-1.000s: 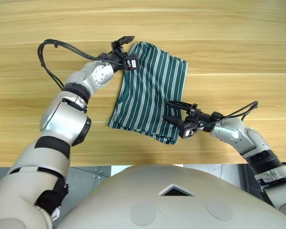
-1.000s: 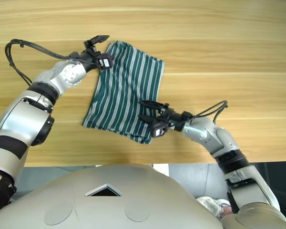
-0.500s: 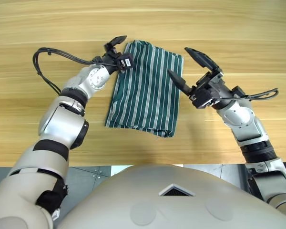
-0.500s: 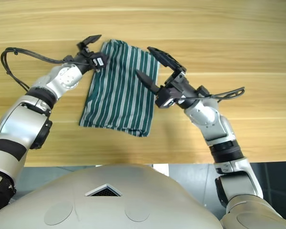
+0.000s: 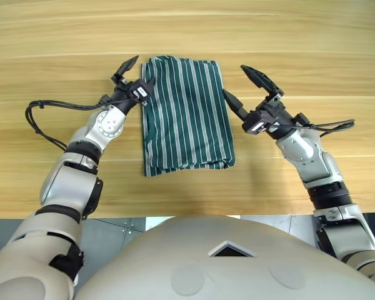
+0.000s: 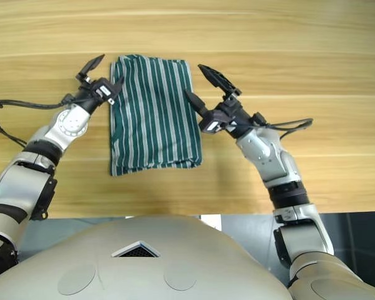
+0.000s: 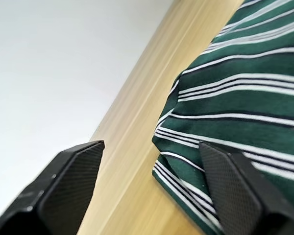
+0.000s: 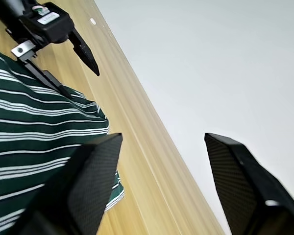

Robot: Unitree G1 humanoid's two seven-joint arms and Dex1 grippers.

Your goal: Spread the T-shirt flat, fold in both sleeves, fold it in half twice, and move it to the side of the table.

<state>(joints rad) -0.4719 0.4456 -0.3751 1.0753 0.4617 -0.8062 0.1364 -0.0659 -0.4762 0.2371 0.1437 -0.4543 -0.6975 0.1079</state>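
The shirt (image 5: 186,112), green with white stripes, lay folded into a narrow rectangle on the table (image 5: 312,37), in the upper middle of the head view. Its long sides ran up and down the frame and its lower edge was slightly rumpled.

The left gripper (image 5: 144,70) sat at the shirt's upper left corner. Its fingers were spread apart and held nothing; one finger was over the shirt's edge and the other over bare wood. Whether that finger touched the cloth could not be told.

The right gripper (image 5: 234,80) was just right of the shirt's upper right corner. It was wide open and empty, with its lower finger close beside the cloth. A black cable (image 5: 47,112) looped at the left.
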